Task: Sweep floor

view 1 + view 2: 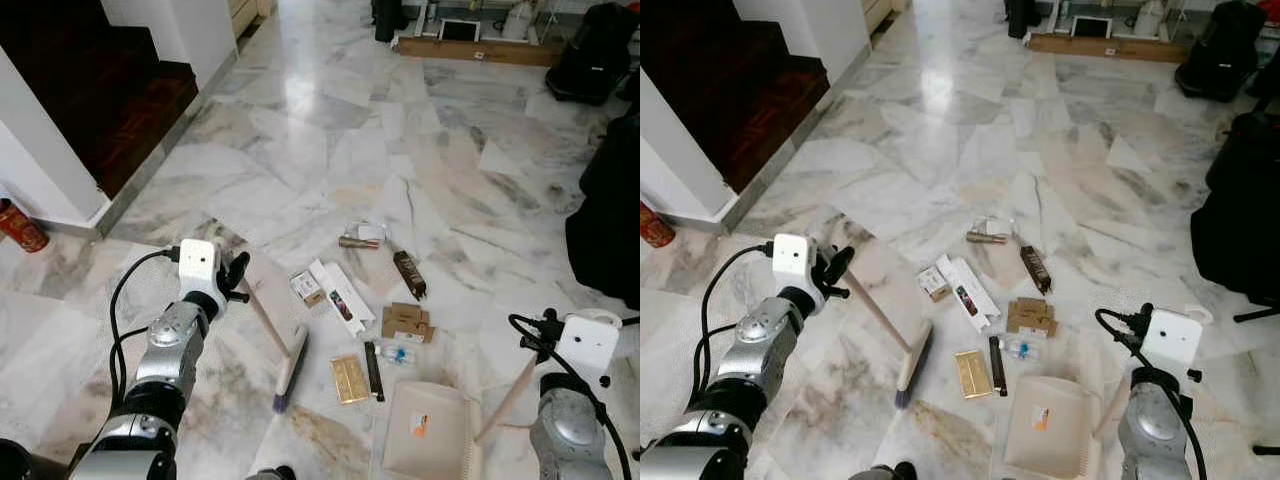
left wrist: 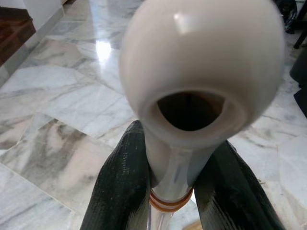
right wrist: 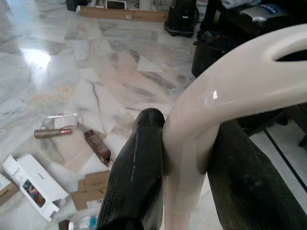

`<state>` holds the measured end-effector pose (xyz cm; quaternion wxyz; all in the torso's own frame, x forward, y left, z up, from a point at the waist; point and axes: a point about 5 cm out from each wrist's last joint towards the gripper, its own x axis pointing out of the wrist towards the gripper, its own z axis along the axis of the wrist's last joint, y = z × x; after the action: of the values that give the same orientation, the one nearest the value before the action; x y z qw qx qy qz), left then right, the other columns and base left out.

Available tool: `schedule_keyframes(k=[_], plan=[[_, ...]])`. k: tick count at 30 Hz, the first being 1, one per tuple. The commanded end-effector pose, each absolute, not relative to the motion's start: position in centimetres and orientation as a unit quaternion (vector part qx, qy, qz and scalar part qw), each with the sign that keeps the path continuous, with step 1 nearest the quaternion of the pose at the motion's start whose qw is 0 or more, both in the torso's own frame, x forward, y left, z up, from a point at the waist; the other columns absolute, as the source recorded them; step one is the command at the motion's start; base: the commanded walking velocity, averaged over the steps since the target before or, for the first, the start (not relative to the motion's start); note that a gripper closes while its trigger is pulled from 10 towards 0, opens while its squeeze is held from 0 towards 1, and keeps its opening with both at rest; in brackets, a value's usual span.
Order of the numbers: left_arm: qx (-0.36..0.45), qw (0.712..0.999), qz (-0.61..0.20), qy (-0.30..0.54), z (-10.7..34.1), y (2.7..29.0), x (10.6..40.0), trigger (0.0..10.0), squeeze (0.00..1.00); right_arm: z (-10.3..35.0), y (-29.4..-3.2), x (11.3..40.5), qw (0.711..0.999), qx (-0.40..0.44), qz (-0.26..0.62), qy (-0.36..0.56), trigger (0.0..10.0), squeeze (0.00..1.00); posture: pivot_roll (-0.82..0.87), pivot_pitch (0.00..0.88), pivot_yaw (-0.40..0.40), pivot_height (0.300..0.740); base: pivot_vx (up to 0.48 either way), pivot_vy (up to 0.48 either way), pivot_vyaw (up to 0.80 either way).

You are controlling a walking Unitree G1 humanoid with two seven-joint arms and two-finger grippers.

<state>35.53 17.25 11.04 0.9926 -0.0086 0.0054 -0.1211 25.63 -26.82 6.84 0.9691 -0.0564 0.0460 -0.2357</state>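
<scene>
My left gripper [image 1: 236,274] is shut on the cream handle of a broom [image 2: 192,96], low at the left. The handle slants down to the broom head [image 1: 290,368], which rests on the marble floor beside the litter. Scattered there are a white box [image 1: 340,293], a brown tube [image 1: 410,275], a cardboard box [image 1: 405,322], a gold packet [image 1: 348,380], a black stick [image 1: 373,370] and a small bottle [image 1: 398,353]. My right gripper [image 3: 184,177] is shut on the curved handle [image 3: 225,91] of a cream dustpan [image 1: 425,430], which lies flat on the floor just right of the litter.
Dark wooden stairs [image 1: 110,90] and a white wall corner [image 1: 40,150] stand at the left, with a red can [image 1: 20,225] at the base. Black bags [image 1: 610,220] crowd the right side. A wooden board [image 1: 480,48] lies across the far end.
</scene>
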Motion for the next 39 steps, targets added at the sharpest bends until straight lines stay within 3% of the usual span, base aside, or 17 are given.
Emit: schedule_keyframes(k=[1,10,16,22,30,39], plan=[[-0.007,0.992,-0.126,0.004,11.4,17.0,35.8,10.0,0.0,6.6,-26.8,25.6,0.969,-0.065,-0.234,0.047,10.0,0.0,0.08,0.208,0.044,0.74,0.0,0.0,0.0],[-0.047,0.986,-0.158,0.0,13.4,14.9,37.6,10.0,0.0,6.6,-25.4,25.9,0.974,-0.058,-0.216,0.035,10.0,0.0,0.07,0.241,0.054,0.74,0.0,0.0,0.0],[-0.061,0.983,-0.175,0.004,13.8,14.7,37.9,10.0,0.0,4.3,-24.7,24.2,0.974,-0.076,-0.202,0.066,10.0,0.0,0.08,0.266,0.065,0.74,0.0,0.0,0.0],[-0.033,0.987,-0.154,-0.009,14.7,17.1,38.1,10.0,0.0,2.8,-24.0,23.0,0.973,-0.067,-0.2,0.09,10.0,0.0,0.08,0.276,0.065,0.74,0.0,0.0,0.0],[-0.012,0.989,-0.135,-0.056,17.0,18.8,38.2,10.0,0.0,3.0,-24.1,23.5,0.974,-0.072,-0.197,0.086,10.0,0.0,0.09,0.266,0.059,0.74,0.0,0.0,0.0],[0.005,0.989,-0.144,-0.037,15.4,18.4,37.6,10.0,0.0,3.3,-24.1,23.9,0.975,-0.075,-0.193,0.079,10.0,0.0,0.08,0.262,0.057,0.74,0.0,0.0,0.0]])
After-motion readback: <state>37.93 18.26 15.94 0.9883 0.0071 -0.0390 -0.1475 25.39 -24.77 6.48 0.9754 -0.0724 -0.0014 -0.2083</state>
